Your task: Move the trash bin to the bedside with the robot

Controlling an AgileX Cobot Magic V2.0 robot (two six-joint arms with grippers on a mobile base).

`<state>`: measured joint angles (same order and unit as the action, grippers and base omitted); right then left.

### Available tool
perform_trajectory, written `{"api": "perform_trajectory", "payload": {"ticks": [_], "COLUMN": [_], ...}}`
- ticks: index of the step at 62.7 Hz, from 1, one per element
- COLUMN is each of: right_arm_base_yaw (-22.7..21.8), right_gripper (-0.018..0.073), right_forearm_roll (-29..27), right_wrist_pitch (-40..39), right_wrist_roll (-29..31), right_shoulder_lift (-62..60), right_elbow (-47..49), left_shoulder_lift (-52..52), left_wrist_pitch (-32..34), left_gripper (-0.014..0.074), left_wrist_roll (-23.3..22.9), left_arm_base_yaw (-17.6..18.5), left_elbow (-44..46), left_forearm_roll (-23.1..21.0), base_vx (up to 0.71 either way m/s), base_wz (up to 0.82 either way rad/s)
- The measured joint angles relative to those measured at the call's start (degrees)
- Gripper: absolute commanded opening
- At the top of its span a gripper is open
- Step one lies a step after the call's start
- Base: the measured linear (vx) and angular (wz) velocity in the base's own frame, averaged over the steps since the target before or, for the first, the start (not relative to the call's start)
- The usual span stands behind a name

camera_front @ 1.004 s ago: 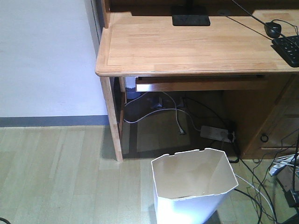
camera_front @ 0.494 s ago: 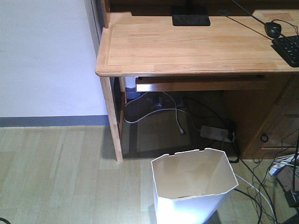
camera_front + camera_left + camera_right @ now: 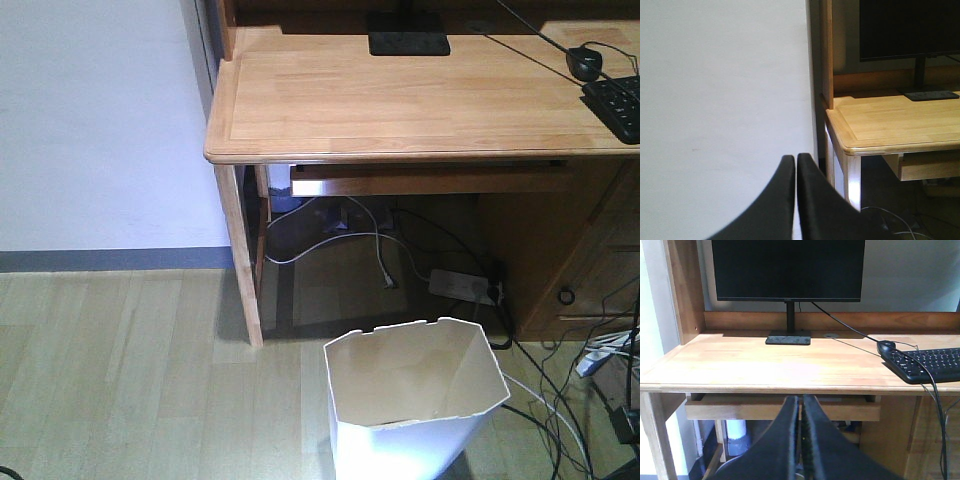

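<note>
The white trash bin (image 3: pixel 415 400) stands on the wooden floor at the bottom of the front view, just in front of the desk, its cream inside empty. Neither gripper appears in that view. In the left wrist view my left gripper (image 3: pixel 796 156) is shut with nothing in it, raised before the white wall beside the desk corner. My right gripper (image 3: pixel 801 397) is also shut and empty, facing the desk's front edge below the monitor. The bin shows in neither wrist view. The bedside is out of view.
A light wooden desk (image 3: pixel 400 95) fills the upper front view, bearing a monitor (image 3: pixel 788 270), keyboard (image 3: pixel 927 365) and mouse (image 3: pixel 886 346). A power strip (image 3: pixel 465 287) and loose cables (image 3: pixel 560 400) lie under and right of the desk. The white wall (image 3: pixel 95 120) is at left.
</note>
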<state>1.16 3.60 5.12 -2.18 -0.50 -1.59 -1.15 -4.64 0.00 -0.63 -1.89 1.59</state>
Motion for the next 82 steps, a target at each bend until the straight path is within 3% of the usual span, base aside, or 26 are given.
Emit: {"api": "perform_trajectory", "payload": {"ticks": [25, 37, 47, 69, 82], "right_arm_base_yaw": [0.0, 0.0, 0.0, 0.0, 0.0], "right_gripper": [-0.0004, -0.0004, -0.0004, 0.0001, 0.0121], "right_forearm_roll": [-0.6, -0.6, -0.7, -1.3, -1.3], "right_wrist_pitch": [-3.3, -2.5, 2.7, 7.6, 10.8], "right_wrist_roll": [-0.3, 0.6, 0.7, 0.7, 0.9], "right_shoulder_lift": [0.5, 10.6, 22.3, 36.2, 40.5], "right_elbow": [4.0, 13.9, 21.2, 23.3, 23.3], "left_shoulder_lift": [0.0, 0.0, 0.0, 0.0, 0.0], "left_wrist_pitch": [0.0, 0.0, 0.0, 0.0, 0.0], "left_gripper": [-0.0006, -0.0006, -0.0006, -0.0006, -0.0006], "left_wrist_roll": [0.0, 0.0, 0.0, 0.0, 0.0], "left_arm_base_yaw": [0.0, 0.0, 0.0, 0.0, 0.0], "left_elbow": [0.0, 0.0, 0.0, 0.0, 0.0], "left_forearm_roll": [0.0, 0.0, 0.0, 0.0, 0.0], "base_vx": [0.0, 0.0, 0.0, 0.0, 0.0], "base_wz": [0.0, 0.0, 0.0, 0.0, 0.0]}}
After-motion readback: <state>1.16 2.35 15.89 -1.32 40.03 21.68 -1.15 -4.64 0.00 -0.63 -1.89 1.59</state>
